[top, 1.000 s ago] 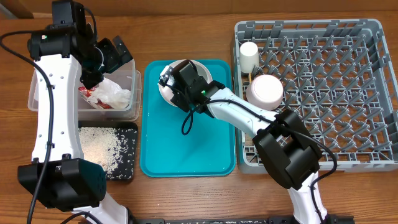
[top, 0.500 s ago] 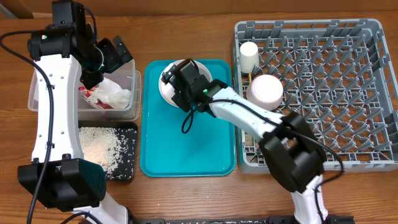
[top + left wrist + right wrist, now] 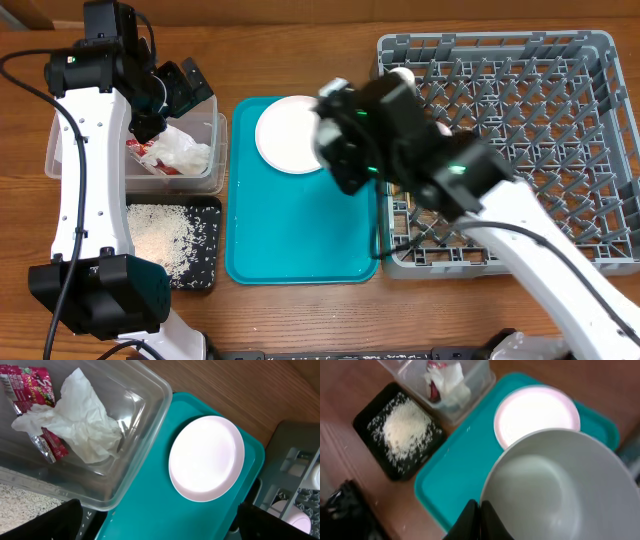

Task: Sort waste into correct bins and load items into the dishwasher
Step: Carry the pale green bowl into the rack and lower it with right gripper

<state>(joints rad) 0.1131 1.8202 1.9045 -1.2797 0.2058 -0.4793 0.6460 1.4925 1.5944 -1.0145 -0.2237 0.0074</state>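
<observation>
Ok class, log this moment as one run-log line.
right gripper: shut on bowl above teal tray | left gripper: open over clear tub | plate: on teal tray

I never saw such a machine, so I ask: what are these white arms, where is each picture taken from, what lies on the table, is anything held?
These are two robot arms, each with a two-finger gripper. One picture looks down from above; the other two come from wrist cameras. The left gripper hangs open over the clear tub, which holds a red wrapper and a tissue. The right gripper pinches the rim of a white bowl. A plate lies on the teal tray; rice lies in the black tray; beside stands a grey rack.
</observation>
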